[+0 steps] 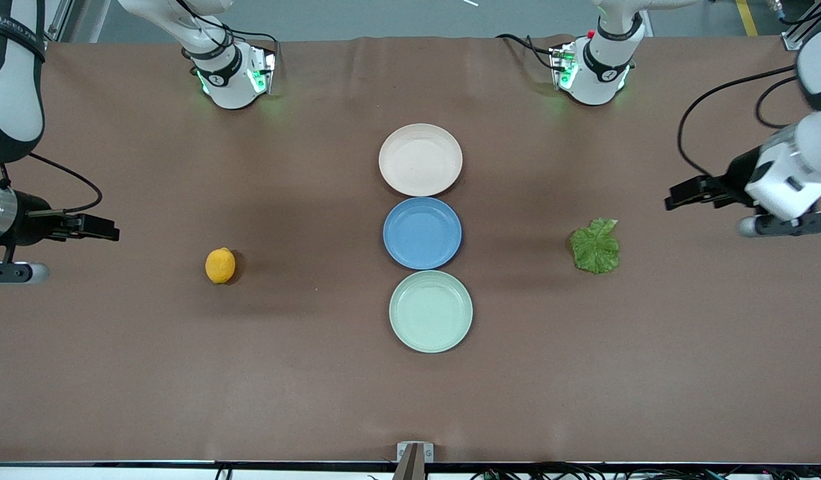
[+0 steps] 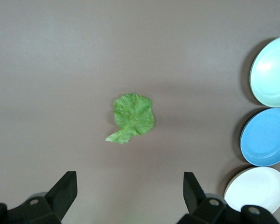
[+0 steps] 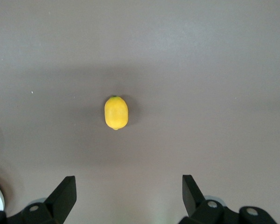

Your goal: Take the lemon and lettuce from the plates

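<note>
The yellow-orange lemon point(image 1: 220, 265) lies on the bare table toward the right arm's end, not on a plate; it also shows in the right wrist view point(image 3: 116, 112). The green lettuce point(image 1: 595, 247) lies flat on the table toward the left arm's end and shows in the left wrist view point(image 2: 133, 116). The cream-pink plate point(image 1: 420, 160) and the mint plate point(image 1: 430, 311) are empty. My right gripper point(image 1: 107, 230) point(image 3: 129, 186) is open and empty, high over the table beside the lemon. My left gripper point(image 1: 677, 197) point(image 2: 129, 186) is open and empty, high beside the lettuce.
A blue plate point(image 1: 422, 233) sits empty between the cream-pink and mint plates, the three in a touching row down the table's middle. The left wrist view shows the mint point(image 2: 270, 72), blue point(image 2: 266, 137) and cream-pink point(image 2: 256, 189) plates. The arm bases stand along the table's back edge.
</note>
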Available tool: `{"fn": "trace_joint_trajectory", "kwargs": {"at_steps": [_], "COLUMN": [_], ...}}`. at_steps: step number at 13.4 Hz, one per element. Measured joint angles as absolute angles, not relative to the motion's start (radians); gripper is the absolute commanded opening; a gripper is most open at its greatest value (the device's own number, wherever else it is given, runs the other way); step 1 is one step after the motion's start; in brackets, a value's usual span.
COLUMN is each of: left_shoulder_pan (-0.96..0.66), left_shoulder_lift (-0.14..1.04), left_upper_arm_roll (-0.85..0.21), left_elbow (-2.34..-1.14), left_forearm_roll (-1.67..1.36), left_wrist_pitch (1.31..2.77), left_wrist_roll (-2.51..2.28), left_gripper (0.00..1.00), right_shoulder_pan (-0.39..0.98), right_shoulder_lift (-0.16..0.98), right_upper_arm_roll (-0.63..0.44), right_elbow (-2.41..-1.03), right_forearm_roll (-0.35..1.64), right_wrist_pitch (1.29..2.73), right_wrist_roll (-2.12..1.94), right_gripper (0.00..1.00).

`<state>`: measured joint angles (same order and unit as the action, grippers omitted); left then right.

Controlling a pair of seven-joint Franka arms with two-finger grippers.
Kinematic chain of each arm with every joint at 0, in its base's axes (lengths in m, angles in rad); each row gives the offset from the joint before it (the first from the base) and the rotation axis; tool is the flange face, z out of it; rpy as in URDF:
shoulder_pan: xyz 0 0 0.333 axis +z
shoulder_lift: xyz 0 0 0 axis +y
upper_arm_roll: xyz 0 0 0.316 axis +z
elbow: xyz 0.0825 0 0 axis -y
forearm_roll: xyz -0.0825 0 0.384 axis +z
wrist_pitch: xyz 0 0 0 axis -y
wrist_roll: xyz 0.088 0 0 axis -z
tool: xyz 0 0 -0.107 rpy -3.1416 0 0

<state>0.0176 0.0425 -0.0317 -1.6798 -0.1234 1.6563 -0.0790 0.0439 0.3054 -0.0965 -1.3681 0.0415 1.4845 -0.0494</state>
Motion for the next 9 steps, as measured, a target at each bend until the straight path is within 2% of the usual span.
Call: {"fn": "trace_joint_trajectory", "kwargs": {"at_steps": [5, 9], "left_shoulder_pan": [0.021, -0.005], "left_shoulder_lift": [-0.031, -0.049], "left_upper_arm_roll": [-0.033, -0.017], "left_elbow": [-1.658, -1.66], "left_forearm_roll": [-0.118, -0.107], "left_wrist_pitch": [1.633, 1.611], "left_wrist_roll": [-0.079, -0.079], "left_gripper": [1.0, 1.0], "right_shoulder_pan": [0.057, 0.059], "right_shoulder_lift": [0.243, 0.09], "right_upper_arm_roll": [-0.089, -0.09], "right_elbow": [-1.417, -1.612], "right_forearm_roll": [0.041, 0.032], "right_wrist_pitch": [1.487, 1.588], "right_wrist_roll": [-0.052, -0.052], "right_gripper": [1.0, 1.0]}}
